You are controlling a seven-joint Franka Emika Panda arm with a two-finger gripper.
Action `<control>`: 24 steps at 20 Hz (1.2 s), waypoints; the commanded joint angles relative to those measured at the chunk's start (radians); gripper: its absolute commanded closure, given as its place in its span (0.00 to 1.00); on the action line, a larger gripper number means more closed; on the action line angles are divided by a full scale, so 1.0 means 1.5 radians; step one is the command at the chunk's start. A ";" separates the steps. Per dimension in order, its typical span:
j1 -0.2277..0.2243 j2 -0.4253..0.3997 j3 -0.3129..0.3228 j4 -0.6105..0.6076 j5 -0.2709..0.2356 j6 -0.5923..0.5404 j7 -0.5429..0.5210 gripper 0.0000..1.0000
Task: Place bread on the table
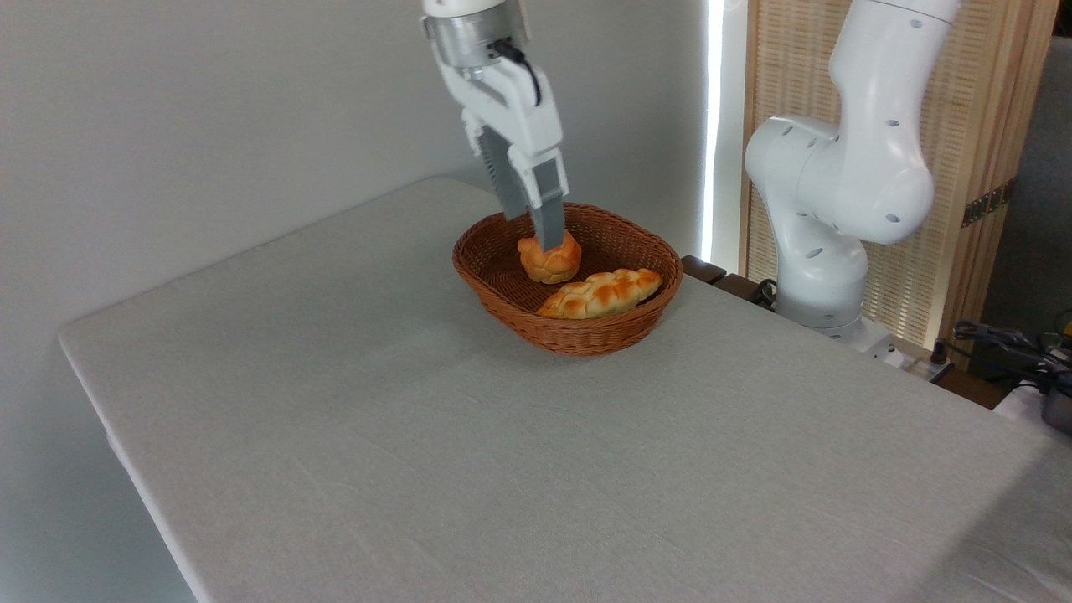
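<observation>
The bread [548,261], a small round golden-orange bun, sits in the brown wicker basket [586,335] at the far middle of the table [435,435]. My gripper [536,234] is open above the basket, tilted. Its near finger [549,209] overlaps the top of the bun, and the far finger ends behind it near the basket's back rim. The two fingers stand apart. They do not press on the bun.
A longer braided loaf [601,293] lies in the basket in front of and to the right of the bun. The robot's white base [825,251] stands beyond the table's right far edge. Cables and equipment [1022,352] sit at the far right.
</observation>
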 commanded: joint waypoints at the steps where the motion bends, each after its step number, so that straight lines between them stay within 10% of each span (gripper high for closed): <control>1: -0.118 -0.060 0.029 -0.073 -0.046 0.005 -0.011 0.00; 9: -0.241 -0.056 0.049 -0.147 -0.075 0.095 -0.011 0.00; 24: -0.308 -0.027 0.048 -0.246 -0.074 0.262 -0.011 0.00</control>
